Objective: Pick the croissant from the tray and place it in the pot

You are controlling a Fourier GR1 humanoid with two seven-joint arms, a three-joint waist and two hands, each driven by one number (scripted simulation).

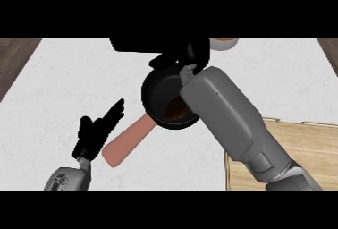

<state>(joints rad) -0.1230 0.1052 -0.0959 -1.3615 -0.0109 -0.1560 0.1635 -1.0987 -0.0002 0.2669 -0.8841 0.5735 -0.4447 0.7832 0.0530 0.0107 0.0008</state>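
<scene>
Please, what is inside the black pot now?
Inside the black pot a brown thing, probably the croissant, lies at the lower right. The right forearm covers the pot's right side, so that part stays hidden.

Croissant [175,110] in pot [153,91], tray [310,147] right.

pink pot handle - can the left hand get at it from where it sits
Probably yes. The open left hand rests just left of the pink handle of the black round pot, with bare white counter between; the grey right forearm crosses only the pot's right side.
</scene>
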